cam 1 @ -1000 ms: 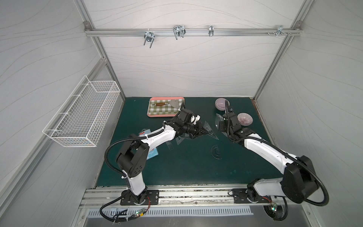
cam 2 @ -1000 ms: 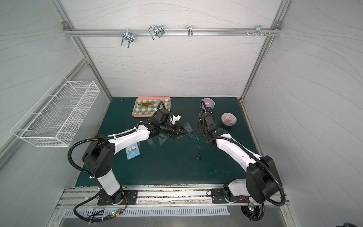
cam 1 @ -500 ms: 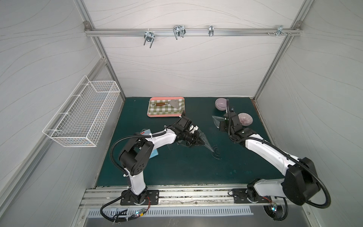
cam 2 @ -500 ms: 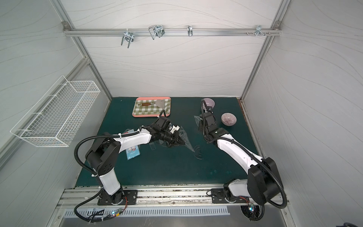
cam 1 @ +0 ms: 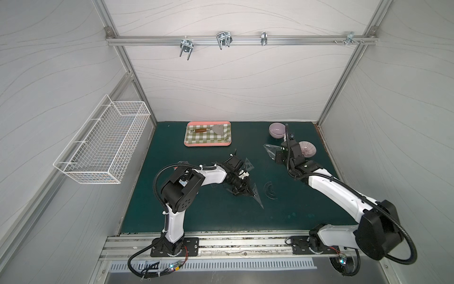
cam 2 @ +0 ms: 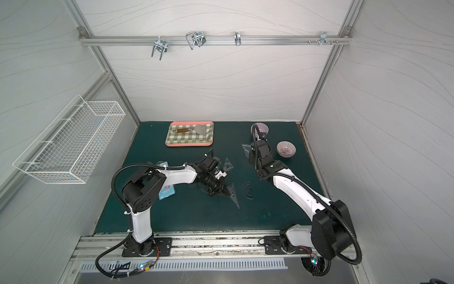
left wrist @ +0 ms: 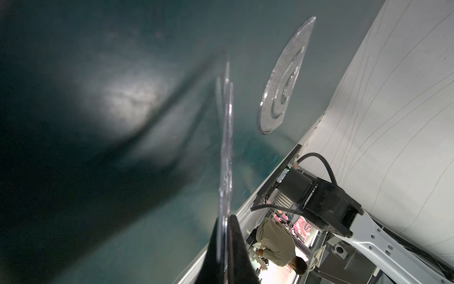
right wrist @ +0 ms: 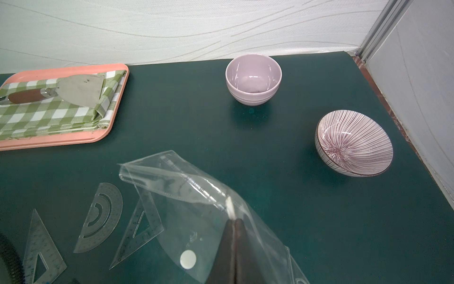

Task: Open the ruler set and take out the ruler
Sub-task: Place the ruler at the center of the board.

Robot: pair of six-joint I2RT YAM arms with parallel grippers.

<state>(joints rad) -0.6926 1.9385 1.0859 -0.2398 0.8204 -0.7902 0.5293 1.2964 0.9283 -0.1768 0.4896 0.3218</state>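
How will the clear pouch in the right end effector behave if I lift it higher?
Probably floppy: the clear pouch folds and creases where it is pinched by the right end effector. Likely very light, since a pinch at one edge seems to hold it up. Its glossy film may be slippery, so it could slide out.

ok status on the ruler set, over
Left gripper shut on a clear set square. Right gripper shut on the pouch, ruled strip seemingly inside. Protractor lies apart.

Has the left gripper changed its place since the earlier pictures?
Yes. The left gripper, holding a clear ruler, has moved away from the pink tray, toward the front edge of the table.
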